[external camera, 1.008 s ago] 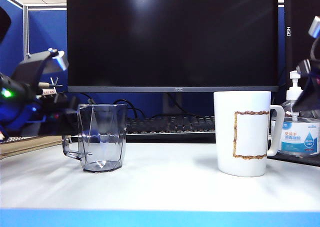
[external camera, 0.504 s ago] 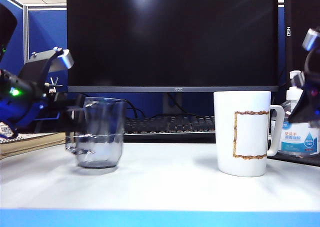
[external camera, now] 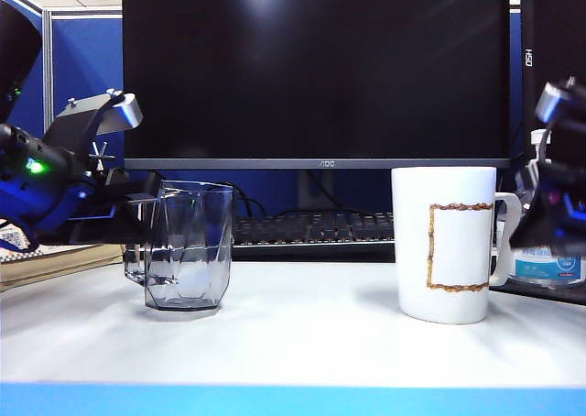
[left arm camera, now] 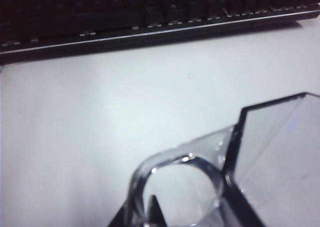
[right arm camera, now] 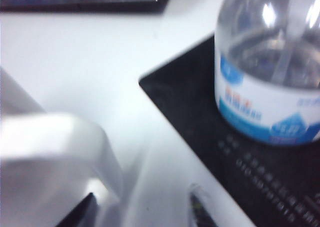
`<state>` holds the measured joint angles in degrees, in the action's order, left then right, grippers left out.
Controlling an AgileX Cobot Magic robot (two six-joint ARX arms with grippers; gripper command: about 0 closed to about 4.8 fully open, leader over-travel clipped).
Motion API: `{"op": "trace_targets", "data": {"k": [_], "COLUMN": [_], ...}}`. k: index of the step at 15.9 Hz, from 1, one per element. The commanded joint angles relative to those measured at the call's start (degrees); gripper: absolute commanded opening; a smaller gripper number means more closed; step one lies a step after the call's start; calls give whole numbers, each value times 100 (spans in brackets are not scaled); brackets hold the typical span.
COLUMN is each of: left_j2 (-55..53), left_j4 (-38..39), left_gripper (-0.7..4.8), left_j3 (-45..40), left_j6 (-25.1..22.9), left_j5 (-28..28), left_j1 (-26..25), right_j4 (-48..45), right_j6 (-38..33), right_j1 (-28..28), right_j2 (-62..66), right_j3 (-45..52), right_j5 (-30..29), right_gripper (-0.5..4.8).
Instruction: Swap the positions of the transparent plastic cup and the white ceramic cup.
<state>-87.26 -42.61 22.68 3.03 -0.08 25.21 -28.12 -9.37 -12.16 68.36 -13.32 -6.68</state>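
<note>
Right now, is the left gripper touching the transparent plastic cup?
Touching. In the left wrist view the transparent plastic cup's handle loop sits right at the left gripper, whose jaws are shut on it; the exterior view shows that arm at the handle side.

Even, fairly bright overhead light, soft shadows thrown under the transparent plastic cup [external camera: 187, 244] and white ceramic cup [external camera: 445, 244], faint glare caught on the dark monitor [external camera: 316, 68], both wrist views washed out, close-up stuff badly blurred, pump bottle [right arm camera: 270, 62] smeared with highlights
</note>
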Motion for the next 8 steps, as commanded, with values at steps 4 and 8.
{"op": "trace_targets", "data": {"k": [4,8], "left_j2": [13,13], "left_j4": [61,81], "left_gripper": [-6,-6], "left_j3": [26,26], "left_j6": [-4,-4], "left_j5": [33,31], "left_j1": [-2,-2], "right_j4": [-1012,-1250], "right_j6": [-7,-7], "right_j1": [-9,-9], "right_j2": [531,914], "right_j3": [-48,-212], "right_j5": [-94,-96], "right_gripper": [271,270]}}
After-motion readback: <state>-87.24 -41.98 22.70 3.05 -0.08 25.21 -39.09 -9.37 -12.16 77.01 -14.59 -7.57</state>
